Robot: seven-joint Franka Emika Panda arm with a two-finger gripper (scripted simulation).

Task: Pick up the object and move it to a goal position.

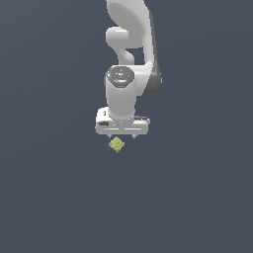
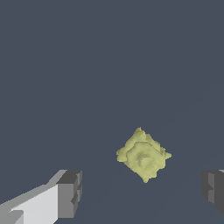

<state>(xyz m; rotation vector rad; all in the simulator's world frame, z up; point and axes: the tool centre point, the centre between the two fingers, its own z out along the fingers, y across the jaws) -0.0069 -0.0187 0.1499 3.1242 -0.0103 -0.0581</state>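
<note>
**Approach to the grasp**

Below the arm, the claw (image 1: pixel 122 134) hangs spread wide and holds nothing. The object (image 2: pixel 143 155) lies on the bench (image 1: pixel 54 197), apart from both fingers (image 2: pixel 70 192) and set cornerwise to them; the wrist view shows it ahead of the line between the fingertips. A good grasp likely needs centring over it, turning to meet flat sides, then descent before closing.

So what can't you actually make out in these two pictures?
- Exterior view: the gripper fingers, hidden under the white hand; whether it touches the yellow-green block is unclear.
- Exterior view: the block's raised mark, too small to read.
- Wrist view: the right finger, cut off by the picture's edge.
- Both views: no goal marker shows.
- Exterior view: the arm's base, cut off above.
</note>
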